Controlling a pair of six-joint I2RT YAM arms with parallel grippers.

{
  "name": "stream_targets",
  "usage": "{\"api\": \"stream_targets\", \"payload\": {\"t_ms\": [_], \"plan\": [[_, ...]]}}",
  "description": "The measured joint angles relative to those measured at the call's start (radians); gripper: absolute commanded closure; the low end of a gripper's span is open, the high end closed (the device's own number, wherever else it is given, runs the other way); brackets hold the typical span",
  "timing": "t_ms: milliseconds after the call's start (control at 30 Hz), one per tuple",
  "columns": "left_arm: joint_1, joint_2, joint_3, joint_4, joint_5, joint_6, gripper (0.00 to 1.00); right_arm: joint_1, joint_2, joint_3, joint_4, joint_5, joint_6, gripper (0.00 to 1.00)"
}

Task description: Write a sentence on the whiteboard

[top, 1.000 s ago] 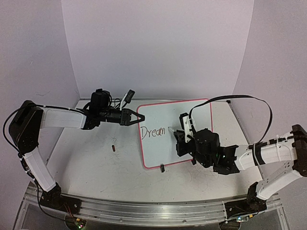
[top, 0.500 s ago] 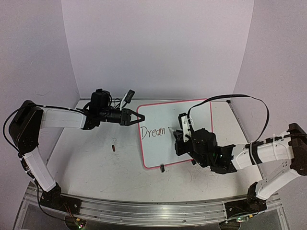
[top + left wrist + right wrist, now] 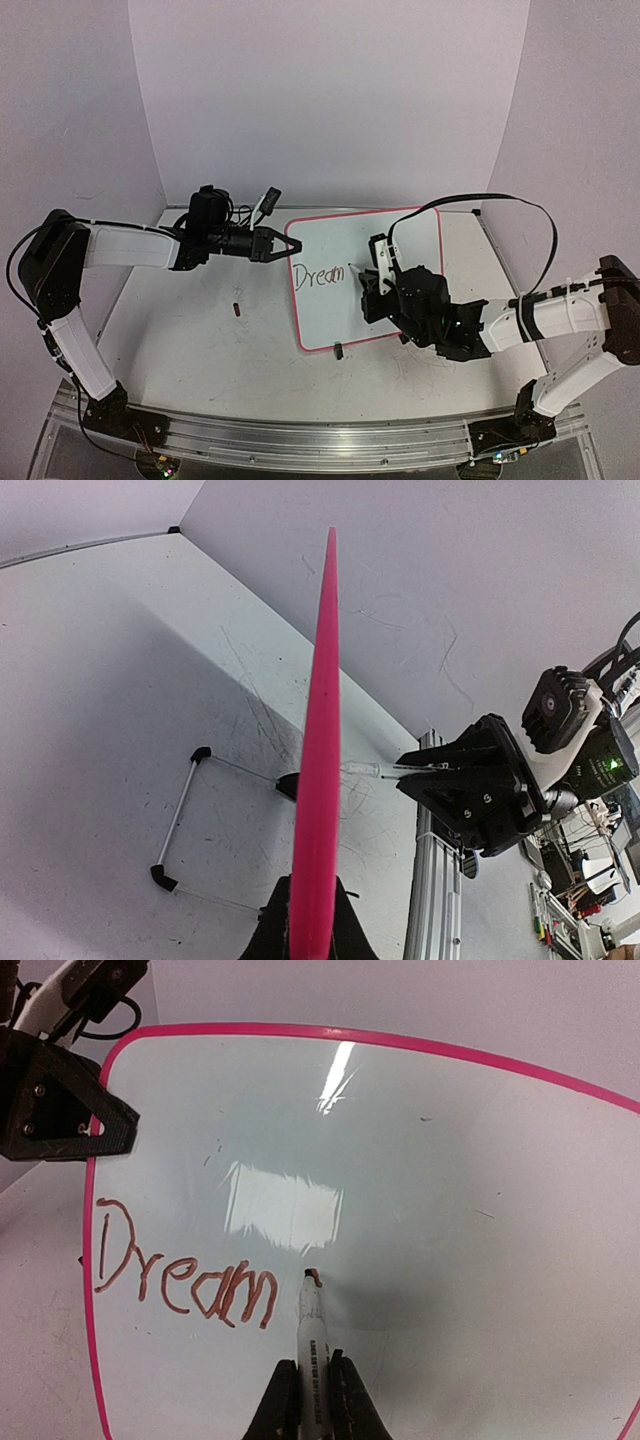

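My left gripper clamps the left rim of the whiteboard. My right gripper grips a marker, tip just right of the sentence, which reads only "Dream".

1. A whiteboard with a thin pink rim and rounded corners fills most of the view; bright glare patches lie on its upper middle.
2. The writing, in reddish-brown letters, reads "Dream" and sits near the whiteboard's left edge, about halfway down.
3. The right gripper, at the whiteboard's bottom middle, pinches a white marker between its two fingers.
4. The marker's dark tip sits over the whiteboard just right of the final "m".
5. The black left gripper overlaps the whiteboard's upper left rim.
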Motion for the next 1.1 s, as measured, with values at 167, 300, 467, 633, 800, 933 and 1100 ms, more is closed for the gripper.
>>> {"api": "stream_targets", "payload": {"t_ms": [167, 300, 467, 633, 800, 933, 1100], "plan": [[0.0, 0.0, 0.0, 0.0, 0.0, 0.0, 1.0, 0.0, 0.0, 0.0, -0.004, -0.013, 0.001, 1.0], [0.0, 0.0, 0.0, 0.0, 0.0, 0.0, 1.0, 0.0, 0.0, 0.0, -0.01, -0.026, 0.007, 1.0], [0.0, 0.0, 0.0, 0.0, 0.0, 0.0, 1.0, 0.0, 0.0, 0.0, -0.016, -0.034, 0.016, 1.0], [0.0, 0.0, 0.0, 0.0, 0.0, 0.0, 1.0, 0.0, 0.0, 0.0, -0.019, -0.035, 0.029, 1.0], [0.0, 0.0, 0.0, 0.0, 0.0, 0.0, 1.0, 0.0, 0.0, 0.0, -0.022, -0.035, 0.036, 1.0], [0.0, 0.0, 0.0, 0.0, 0.0, 0.0, 1.0, 0.0, -0.001, 0.0, -0.024, -0.036, 0.039, 1.0], [0.0, 0.0, 0.0, 0.0, 0.0, 0.0, 1.0, 0.0, -0.006, 0.0, -0.036, -0.038, 0.045, 1.0]]}}
